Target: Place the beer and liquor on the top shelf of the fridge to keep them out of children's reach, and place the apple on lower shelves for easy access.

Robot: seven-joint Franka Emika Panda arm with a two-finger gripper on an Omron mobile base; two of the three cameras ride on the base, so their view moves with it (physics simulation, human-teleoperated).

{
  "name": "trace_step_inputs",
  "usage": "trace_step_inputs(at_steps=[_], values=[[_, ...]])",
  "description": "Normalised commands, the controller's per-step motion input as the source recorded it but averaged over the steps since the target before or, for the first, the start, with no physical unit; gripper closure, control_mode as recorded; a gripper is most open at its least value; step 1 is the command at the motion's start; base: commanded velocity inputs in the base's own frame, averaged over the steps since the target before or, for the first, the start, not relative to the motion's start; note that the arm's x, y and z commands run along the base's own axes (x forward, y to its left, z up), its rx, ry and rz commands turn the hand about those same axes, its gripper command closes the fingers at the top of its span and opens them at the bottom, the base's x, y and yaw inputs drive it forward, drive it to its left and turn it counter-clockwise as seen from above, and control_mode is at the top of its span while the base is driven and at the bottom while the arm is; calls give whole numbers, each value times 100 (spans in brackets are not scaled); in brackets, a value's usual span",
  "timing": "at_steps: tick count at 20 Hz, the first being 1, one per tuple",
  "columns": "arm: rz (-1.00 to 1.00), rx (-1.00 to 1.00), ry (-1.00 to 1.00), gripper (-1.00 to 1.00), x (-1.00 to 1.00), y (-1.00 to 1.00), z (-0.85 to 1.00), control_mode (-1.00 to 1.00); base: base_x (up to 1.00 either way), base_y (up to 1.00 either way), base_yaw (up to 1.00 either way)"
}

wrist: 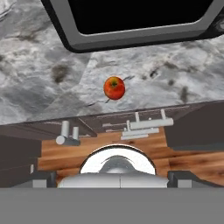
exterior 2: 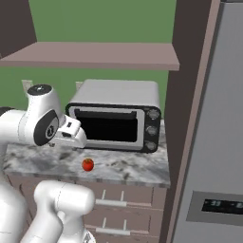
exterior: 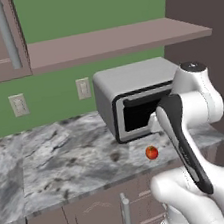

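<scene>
The fridge fills the right side of the right base view, a tall grey slab with its door shut and a dark display panel at the lower right of the frame. Beside it a dark brown side panel runs top to bottom, and left of that the grey marbled counter spreads across the middle of both base views, over brown cabinet fronts with pale bar handles. A long brown wall shelf crosses the upper part of the frame against the green wall, where two pale outlets sit at middle left. The grey microwave stands at the back of the counter, centre frame, its dark window facing forward and three round knobs down its right side. The white arm rises in the lower right of the left base view, its wrist in front of the microwave door. In the hand view the gripper shows at bottom centre with its two dark tips standing far apart and nothing between them. The apple, small and red-orange, lies on the counter near its front edge, just in front of the microwave, in the upper middle of the hand view and well apart from the fingertips.
</scene>
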Motion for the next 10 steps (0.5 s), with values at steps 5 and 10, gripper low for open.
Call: trace_step_inputs(at_steps=[5,10], values=[[0,-2,6,-100,26,0,-67,-100,0,0,0],[2,0,0,-100,22,0,-60,-100,0,0,0]])
